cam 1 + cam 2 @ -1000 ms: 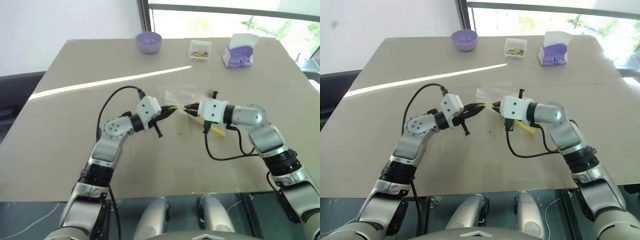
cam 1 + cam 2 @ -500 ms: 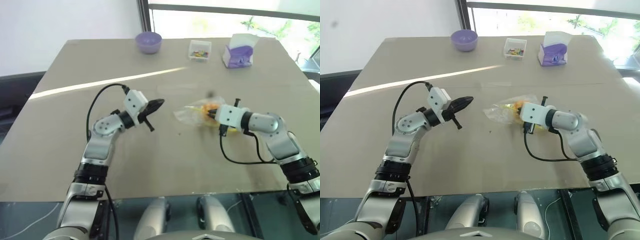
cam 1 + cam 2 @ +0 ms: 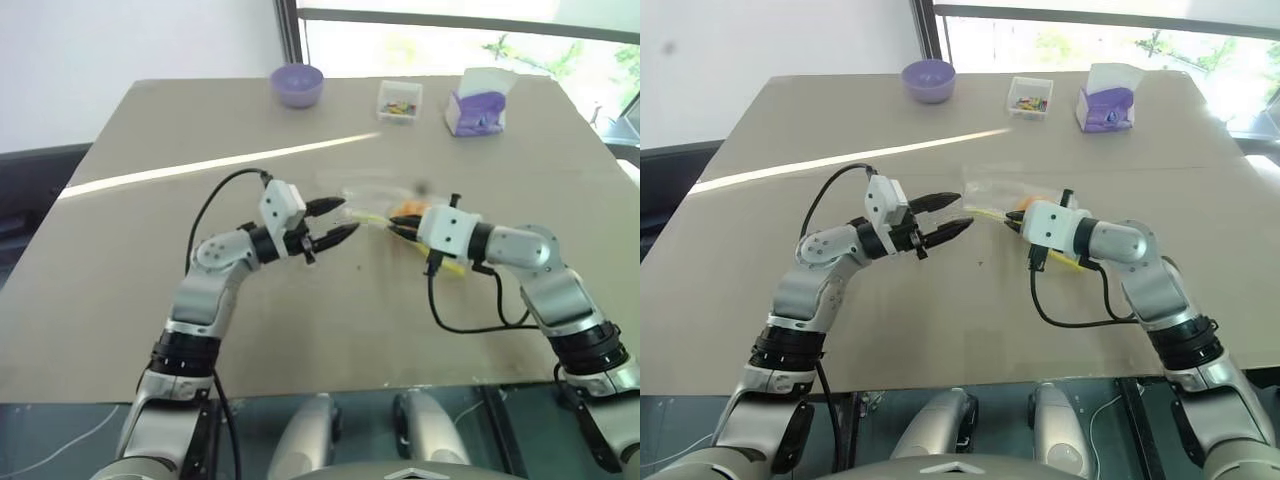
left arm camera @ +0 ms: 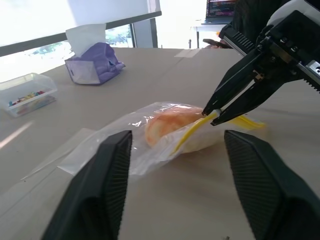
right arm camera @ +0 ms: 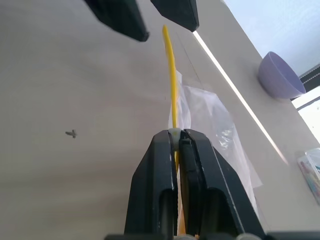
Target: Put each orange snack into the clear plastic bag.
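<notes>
**Left gripper let go; bag held by right alone**

Left eye view: the left gripper [image 3: 333, 220], pinched shut a second earlier, stood wide beside the clear plastic bag [image 3: 385, 210].

Left wrist view: the orange snack [image 4: 170, 124] sat inside the bag on the tabletop [image 4: 165, 200].

Right wrist view: the right gripper [image 5: 177, 137] stayed clamped on the bag's yellow strip.

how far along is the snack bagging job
Looks nearly done: an orange snack already lies inside the clear plastic bag. The right gripper pinches the bag's yellow seal strip; the left gripper waits beside it, jaws open. Left: sealing, perhaps.
</notes>
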{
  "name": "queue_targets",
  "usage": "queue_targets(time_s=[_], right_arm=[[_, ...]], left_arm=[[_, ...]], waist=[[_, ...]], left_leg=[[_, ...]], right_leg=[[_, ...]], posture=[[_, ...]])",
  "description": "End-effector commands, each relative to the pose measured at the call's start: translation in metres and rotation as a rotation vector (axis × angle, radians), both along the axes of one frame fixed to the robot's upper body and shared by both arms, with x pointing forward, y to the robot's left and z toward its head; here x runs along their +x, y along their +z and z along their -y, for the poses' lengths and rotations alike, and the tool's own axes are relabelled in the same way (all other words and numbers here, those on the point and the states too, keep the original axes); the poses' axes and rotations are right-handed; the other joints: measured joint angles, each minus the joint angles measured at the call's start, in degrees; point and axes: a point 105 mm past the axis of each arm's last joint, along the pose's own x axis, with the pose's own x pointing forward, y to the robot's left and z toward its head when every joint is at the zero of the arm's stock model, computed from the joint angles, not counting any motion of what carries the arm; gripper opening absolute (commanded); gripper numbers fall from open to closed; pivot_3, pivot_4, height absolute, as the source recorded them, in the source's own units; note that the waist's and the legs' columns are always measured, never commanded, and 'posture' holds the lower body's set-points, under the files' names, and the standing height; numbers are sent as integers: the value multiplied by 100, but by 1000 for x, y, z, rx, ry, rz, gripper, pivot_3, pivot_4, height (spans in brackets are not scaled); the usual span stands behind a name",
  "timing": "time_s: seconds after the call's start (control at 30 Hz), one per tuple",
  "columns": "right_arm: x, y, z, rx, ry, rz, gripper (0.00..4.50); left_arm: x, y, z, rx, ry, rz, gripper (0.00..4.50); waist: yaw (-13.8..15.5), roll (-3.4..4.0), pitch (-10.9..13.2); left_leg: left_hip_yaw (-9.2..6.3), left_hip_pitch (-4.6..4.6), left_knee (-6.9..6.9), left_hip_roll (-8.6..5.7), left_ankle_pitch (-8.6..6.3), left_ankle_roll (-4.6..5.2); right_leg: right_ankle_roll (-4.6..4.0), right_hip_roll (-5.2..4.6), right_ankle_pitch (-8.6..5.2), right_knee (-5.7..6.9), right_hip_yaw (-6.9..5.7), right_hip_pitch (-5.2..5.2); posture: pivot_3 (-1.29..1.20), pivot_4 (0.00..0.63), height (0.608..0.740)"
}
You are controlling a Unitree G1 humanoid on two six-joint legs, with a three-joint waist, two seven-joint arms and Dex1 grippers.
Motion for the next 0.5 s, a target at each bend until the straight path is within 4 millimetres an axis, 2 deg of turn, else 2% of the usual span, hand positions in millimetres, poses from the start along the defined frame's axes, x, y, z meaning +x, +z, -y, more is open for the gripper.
queue_targets(time_s=[0.03, 0.37, 0.43, 0.47, 0.5], right_arm=[[-5, 10, -6, 27, 20, 36, 0], [-3, 8, -14, 12, 29, 58, 0], [-3, 9, -15, 11, 32, 63, 0], [-3, 9, -16, 10, 33, 65, 0], [-3, 9, -17, 10, 35, 66, 0]], left_arm=[[-6, 9, 6, 84, -53, 83, 3223], [11, 10, 8, 249, -57, 237, 3223], [14, 9, 9, 278, -53, 276, 2736], [15, 9, 11, 284, -59, 283, 2633], [14, 8, 12, 295, -70, 288, 2288]], waist=[[-1, 0, 0], [-6, 0, 0], [-5, 0, 0], [-5, 0, 0], [-4, 0, 0]], left_leg=[[0, 1, 0, 0, 0, 0], [2, 2, 1, -2, 0, 0], [2, 2, 1, -2, 0, 0], [2, 2, 1, -2, 0, 0], [2, 2, 1, -2, 0, 0]], right_leg=[[0, 1, 0, 1, 0, 0], [0, 1, 0, 3, 1, 0], [0, 2, 0, 4, 1, -1], [0, 2, 0, 4, 1, -1], [0, 2, 0, 4, 1, -1]], posture=[[0, 150, 740], [0, 150, 740], [0, 150, 740], [0, 150, 740], [0, 150, 740]])
